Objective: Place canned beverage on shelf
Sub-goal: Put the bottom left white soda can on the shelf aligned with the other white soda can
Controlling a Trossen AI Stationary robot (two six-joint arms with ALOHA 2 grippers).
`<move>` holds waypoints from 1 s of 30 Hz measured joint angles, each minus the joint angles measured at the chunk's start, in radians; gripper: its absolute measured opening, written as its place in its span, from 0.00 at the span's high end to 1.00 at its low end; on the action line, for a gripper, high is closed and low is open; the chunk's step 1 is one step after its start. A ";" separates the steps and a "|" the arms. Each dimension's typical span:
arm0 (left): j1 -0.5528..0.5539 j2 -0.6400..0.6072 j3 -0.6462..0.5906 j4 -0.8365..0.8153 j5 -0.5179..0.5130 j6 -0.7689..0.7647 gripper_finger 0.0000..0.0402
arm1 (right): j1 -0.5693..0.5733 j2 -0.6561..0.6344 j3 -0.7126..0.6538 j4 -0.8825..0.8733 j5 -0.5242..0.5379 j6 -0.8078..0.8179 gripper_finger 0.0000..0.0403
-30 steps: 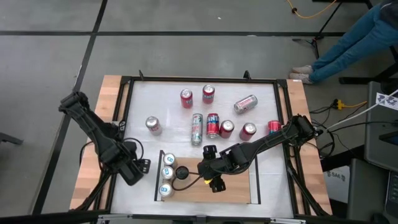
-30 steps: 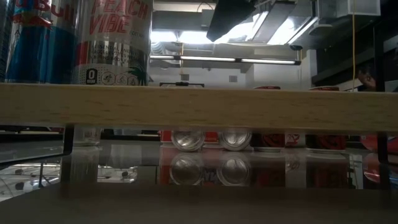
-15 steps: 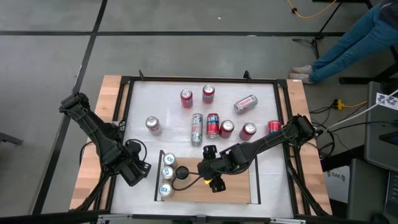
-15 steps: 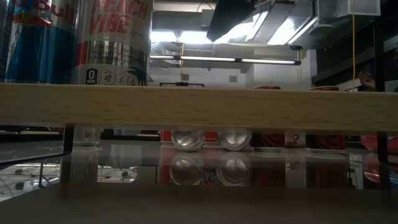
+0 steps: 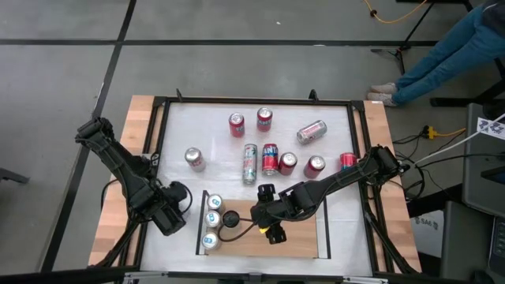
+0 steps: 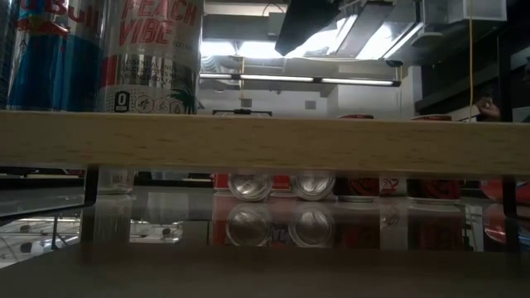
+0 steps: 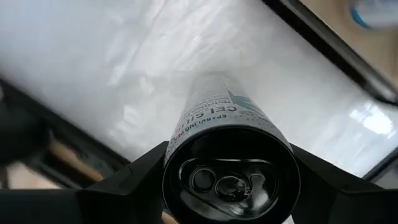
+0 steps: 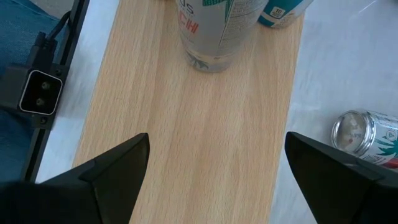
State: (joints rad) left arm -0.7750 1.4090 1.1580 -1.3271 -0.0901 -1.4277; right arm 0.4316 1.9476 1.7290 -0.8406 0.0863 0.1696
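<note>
Cans: three are standing on the shelf (image 5: 300, 237), nine lying about the worktop (image 5: 331, 118). Left gripper (image 7: 230, 186) is clamping a silver can (image 7: 227, 143); right gripper (image 8: 211, 168) is hovering over the shelf, jaws apart.

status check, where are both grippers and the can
Left gripper shut on silver can, beside shelf. Right gripper open over shelf, empty. Three cans already shelved; right arm over the free space.

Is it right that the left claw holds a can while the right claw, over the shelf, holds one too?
Not quite. The left claw does hold a can, but the right wrist view shows the right claw open and empty over the shelf.
</note>
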 joint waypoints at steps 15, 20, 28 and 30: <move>0.043 0.005 0.030 0.008 -0.014 0.368 0.40 | 0.000 0.000 0.000 0.000 0.000 0.000 0.10; 0.056 0.003 0.118 -0.015 -0.009 0.391 0.40 | 0.000 0.000 0.000 0.000 0.000 0.000 0.10; 0.064 0.002 0.288 -0.103 0.001 0.384 0.40 | 0.000 0.000 0.000 0.001 0.000 0.000 0.10; 0.063 0.002 0.326 -0.128 0.010 0.383 0.40 | 0.000 0.000 0.000 0.003 0.000 -0.002 0.10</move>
State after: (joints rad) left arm -0.7116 1.4109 1.4837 -1.4547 -0.0803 -1.0447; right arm 0.4316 1.9476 1.7290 -0.8376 0.0860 0.1677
